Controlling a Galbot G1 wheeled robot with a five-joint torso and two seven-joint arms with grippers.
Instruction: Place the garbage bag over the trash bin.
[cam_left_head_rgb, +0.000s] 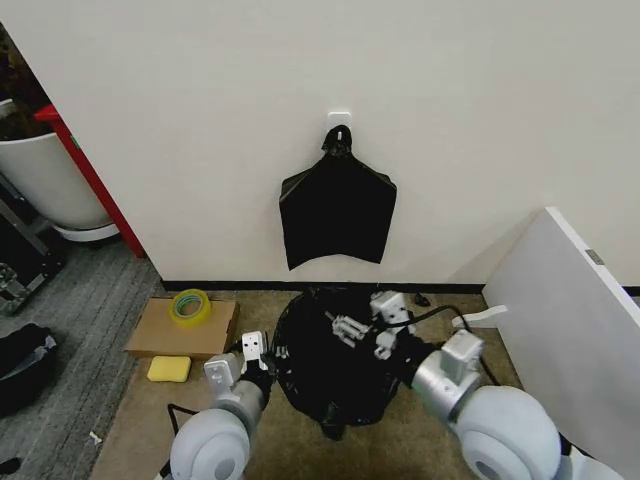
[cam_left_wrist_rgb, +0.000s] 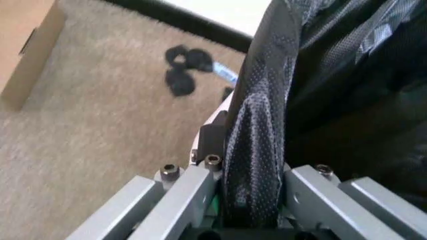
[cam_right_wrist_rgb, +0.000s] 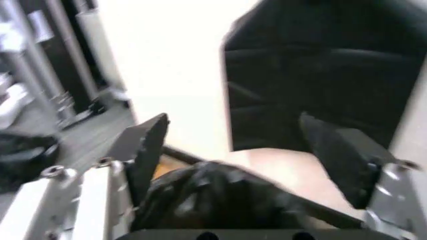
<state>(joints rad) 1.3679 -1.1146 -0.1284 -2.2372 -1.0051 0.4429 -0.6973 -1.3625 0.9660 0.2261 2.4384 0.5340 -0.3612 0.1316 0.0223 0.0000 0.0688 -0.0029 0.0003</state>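
Glossy black garbage bag (cam_left_head_rgb: 335, 365), beige carpet (cam_left_head_rgb: 150, 410), yellow sponge (cam_left_head_rgb: 169, 369).

Thin, glossy, crinkled black plastic garbage bag (cam_left_head_rgb: 330, 365); brushed metal left gripper (cam_left_wrist_rgb: 250, 200); rough beige carpet (cam_left_wrist_rgb: 100, 130); matt cardboard box (cam_left_head_rgb: 185, 328).

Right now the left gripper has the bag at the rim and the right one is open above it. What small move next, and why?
Probably draw the left gripper down and outward, to stretch its pinched fold of the garbage bag over the near rim. The bag already drapes over the trash bin, but looks bunched and loose. The right gripper hovers open over the bag's top.
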